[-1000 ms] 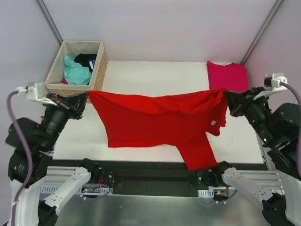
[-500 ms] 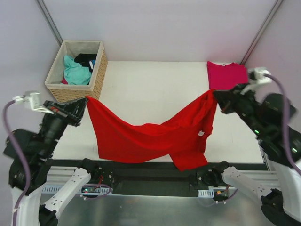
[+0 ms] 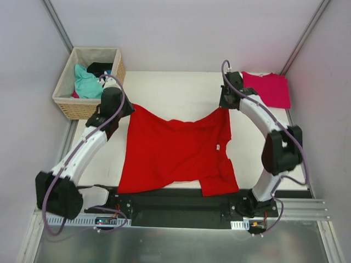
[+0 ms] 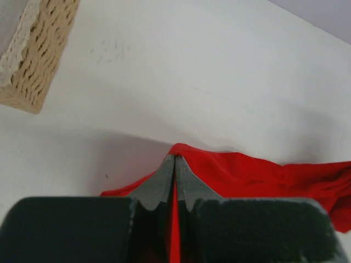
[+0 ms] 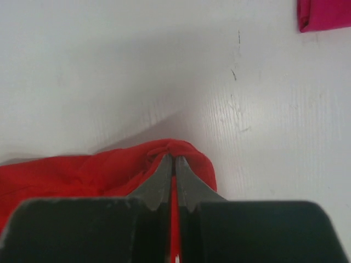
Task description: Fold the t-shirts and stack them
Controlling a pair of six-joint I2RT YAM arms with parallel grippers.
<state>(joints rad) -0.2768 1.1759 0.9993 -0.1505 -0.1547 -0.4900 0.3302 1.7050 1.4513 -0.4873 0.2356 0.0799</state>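
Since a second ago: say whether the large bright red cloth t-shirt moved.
Yes. The red t-shirt pulled inward, both corners leaving the woven wicker basket and magenta-pink shirt.

The top external camera looks steeply down from above the near edge and takes in the whole table [image 3: 181,87]. Each wrist camera sits low and close, sighting forward along its own fingers: the left one catches the wicker basket [image 4: 38,60] at its upper left edge, the right one catches the magenta t-shirt [image 5: 323,13] in its upper right corner. All three views share the red t-shirt [image 3: 170,153].
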